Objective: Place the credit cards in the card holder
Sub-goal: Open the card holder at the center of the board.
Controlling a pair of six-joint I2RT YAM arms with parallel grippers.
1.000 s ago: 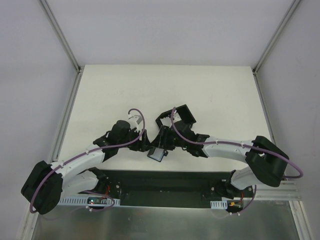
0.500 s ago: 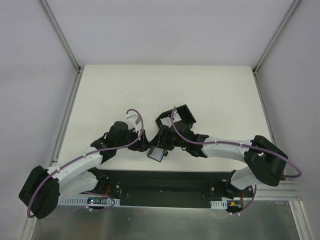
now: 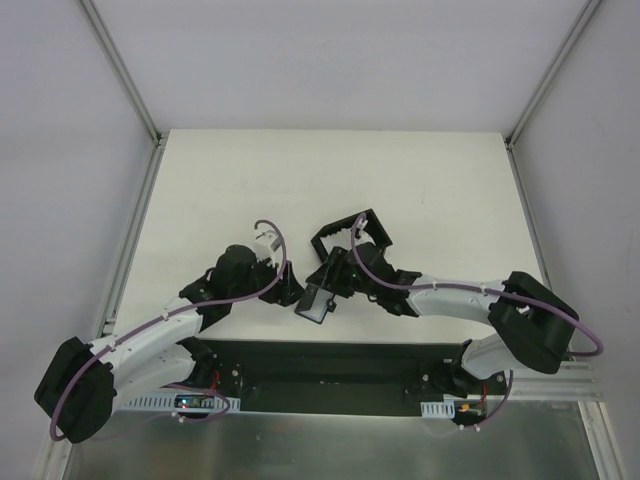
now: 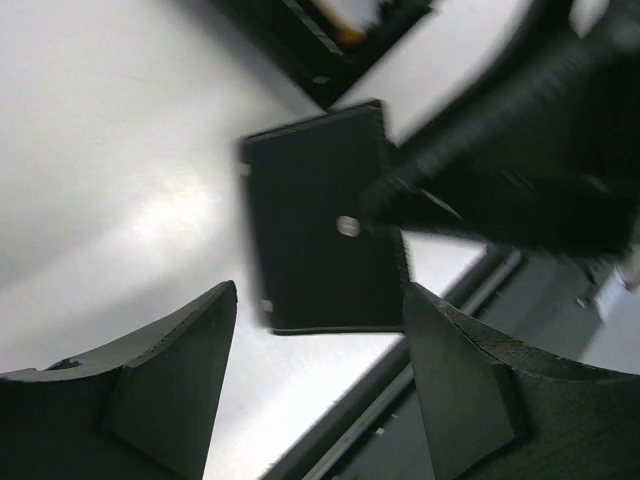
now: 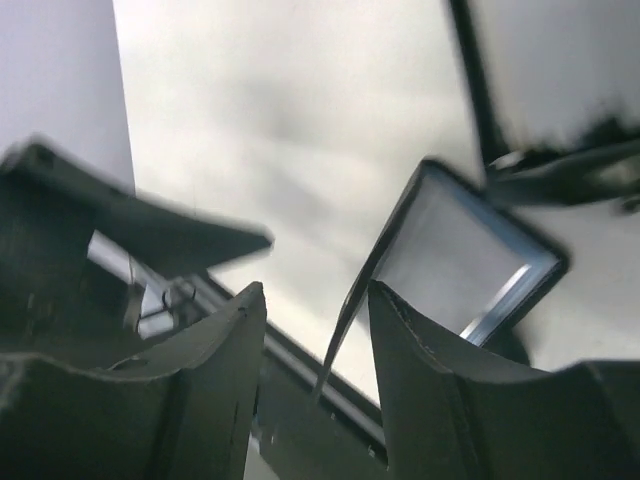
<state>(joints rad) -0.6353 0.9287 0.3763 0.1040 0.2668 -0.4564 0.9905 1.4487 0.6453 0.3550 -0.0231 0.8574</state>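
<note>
A: Left gripper (image 3: pixel 290 287), state?
B: Jaws spread, nothing between them. In its wrist view the fingers (image 4: pixel 170 385) frame the wallet (image 4: pixel 320 235), which sits beyond the tips with its black outer face and snap stud toward the lens.
A: Wallet position from above?
B: Between the two grippers, at the near side of the table (image 3: pixel 300 180), tilted. I cannot tell whether it rests on the surface.
A: Right gripper (image 5: pixel 315 295)?
B: Jaws apart as well. One wallet flap stands edge-on in the gap, closer to one finger (contact not clear, picture blurred). The bluish-grey inside faces that camera. In the left wrist view a dark, blurred right finger overlaps the wallet's edge beside the stud.
A: So no firm clamp seen?
B: None visible; the gap is wider than the flap.
A: Anything further right?
B: Tray (image 3: pixel 340 222), black, walled, just behind the right gripper on the far side
</note>
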